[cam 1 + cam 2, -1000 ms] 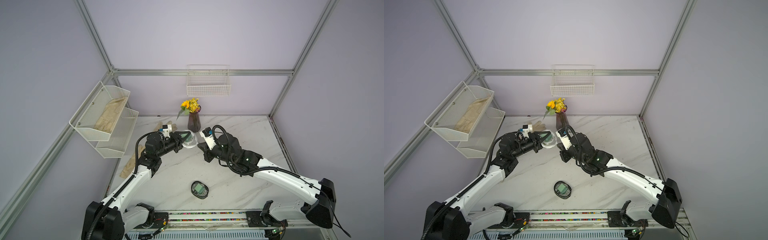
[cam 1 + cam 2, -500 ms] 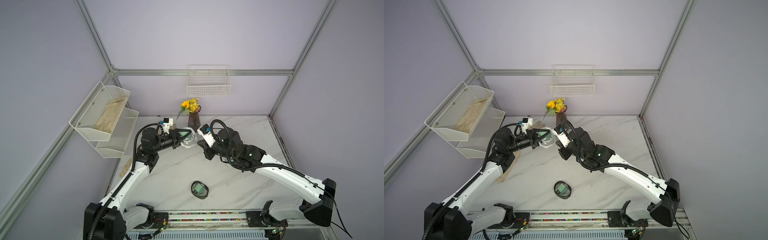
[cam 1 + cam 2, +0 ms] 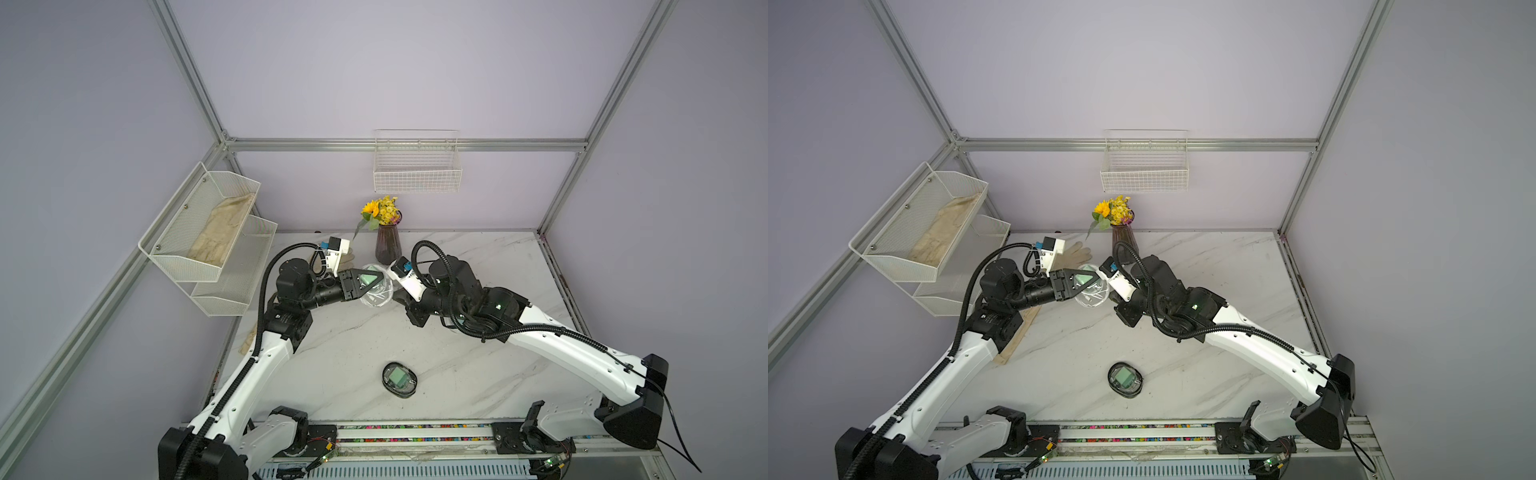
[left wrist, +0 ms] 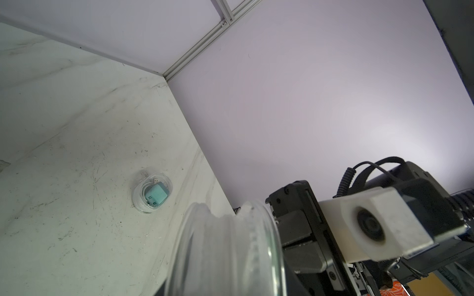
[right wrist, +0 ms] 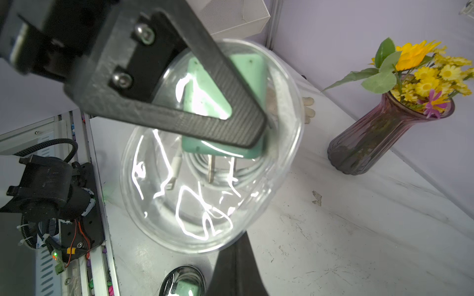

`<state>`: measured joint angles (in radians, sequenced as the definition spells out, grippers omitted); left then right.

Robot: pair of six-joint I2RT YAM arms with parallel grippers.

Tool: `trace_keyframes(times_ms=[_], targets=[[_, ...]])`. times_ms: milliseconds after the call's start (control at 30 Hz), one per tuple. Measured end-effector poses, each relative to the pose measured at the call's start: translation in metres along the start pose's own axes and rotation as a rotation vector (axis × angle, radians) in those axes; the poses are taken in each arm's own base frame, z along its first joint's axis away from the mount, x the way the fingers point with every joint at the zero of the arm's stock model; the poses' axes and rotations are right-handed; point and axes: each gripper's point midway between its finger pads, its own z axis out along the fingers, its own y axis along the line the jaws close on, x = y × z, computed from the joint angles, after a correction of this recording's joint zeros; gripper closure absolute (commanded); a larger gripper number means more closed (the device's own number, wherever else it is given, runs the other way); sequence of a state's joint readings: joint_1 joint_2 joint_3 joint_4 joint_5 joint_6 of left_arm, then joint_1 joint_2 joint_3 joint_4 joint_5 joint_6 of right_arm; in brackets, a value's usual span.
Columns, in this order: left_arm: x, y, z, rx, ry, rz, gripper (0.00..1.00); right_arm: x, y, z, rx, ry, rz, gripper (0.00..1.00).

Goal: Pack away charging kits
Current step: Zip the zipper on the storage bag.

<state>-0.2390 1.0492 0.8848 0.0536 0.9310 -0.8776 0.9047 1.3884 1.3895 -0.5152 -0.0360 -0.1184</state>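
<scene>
nearest the rail, a black-rimmed oval transparent case with a green adapter inside is seen lying on the white marble table. further in, a clear oval plastic case, packed with a mint-green cube plug adapter and a coiled white cable, is clamped in mid-air by the left gripper. the right gripper, fully closed and empty, is set just beside its rim. if the rim is to be pressed shut, the push is best aimed squarely against the left fingers, clear of the purple glass vase behind.
</scene>
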Motion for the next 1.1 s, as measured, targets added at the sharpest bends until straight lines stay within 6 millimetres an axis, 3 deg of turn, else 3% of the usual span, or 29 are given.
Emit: trace_keyframes(times_ms=[433, 733, 767, 800, 900, 1000, 1100], targets=[[0.011, -0.021, -0.006, 0.025, 0.014, 0.191, 1.00, -0.003, -0.006, -0.010, 0.038, -0.013, -0.014, 1.00], [0.018, -0.015, -0.006, 0.010, 0.039, 0.246, 1.00, 0.004, -0.005, 0.001, 0.020, 0.062, -0.023, 1.00], [0.017, -0.014, -0.006, 0.002, 0.034, 0.244, 1.00, 0.003, -0.006, 0.002, 0.022, 0.066, -0.023, 0.91], [0.015, -0.012, -0.006, -0.012, 0.024, 0.241, 1.00, 0.004, -0.007, 0.004, 0.029, 0.072, -0.022, 0.73], [0.010, 0.002, -0.004, -0.094, -0.023, 0.159, 1.00, 0.006, -0.029, 0.009, 0.124, 0.082, -0.006, 0.45], [0.008, 0.037, -0.005, -0.239, -0.129, 0.027, 1.00, 0.015, -0.056, 0.011, 0.230, 0.095, 0.024, 0.31], [0.025, 0.087, -0.006, -0.433, -0.248, -0.091, 1.00, 0.034, -0.071, 0.014, 0.279, 0.131, 0.065, 0.20]])
